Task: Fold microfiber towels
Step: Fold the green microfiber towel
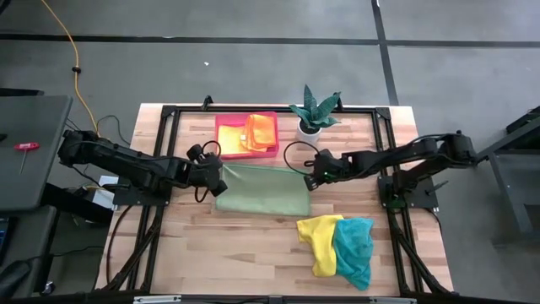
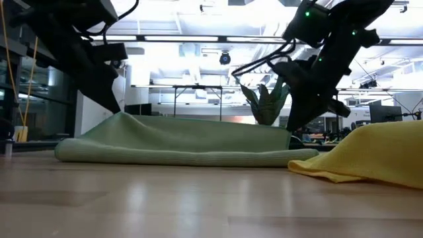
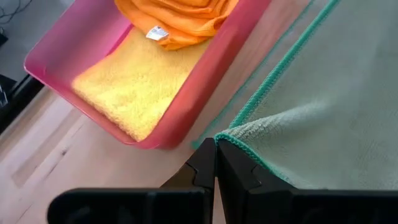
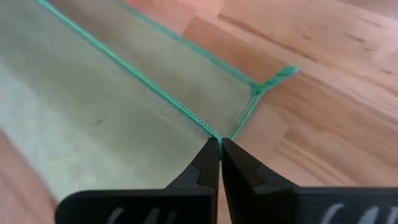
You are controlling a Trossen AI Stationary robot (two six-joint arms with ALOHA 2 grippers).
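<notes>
Two arms are both on the light green towel (image 1: 261, 191), which lies folded across the middle of my wooden table (image 1: 253, 253). My left gripper (image 3: 215, 163) sits at the towel's left end, its fingers pressed fully together on a corner with teal-green stitched edging; in the left wrist view I see that corner pinched right between the tips. My right gripper (image 4: 220, 160) is at the towel's right end, likewise clamped tight, with the stitched hem running straight into the closed tips. From the low view the pinched edge stands raised at both ends while the fold nearer the camera rests on the table.

Just beyond the left gripper I see the pink tray (image 1: 246, 134), holding a flat yellow towel (image 3: 134, 84) with a bunched orange towel (image 3: 180, 17) on top of part of it. A potted plant (image 1: 313, 111) stands beside the tray at the far side of the table. Near the front right of the table, well apart from both grippers, another yellow towel (image 1: 319, 241) and a teal towel (image 1: 354, 247) lie crumpled, touching each other.
</notes>
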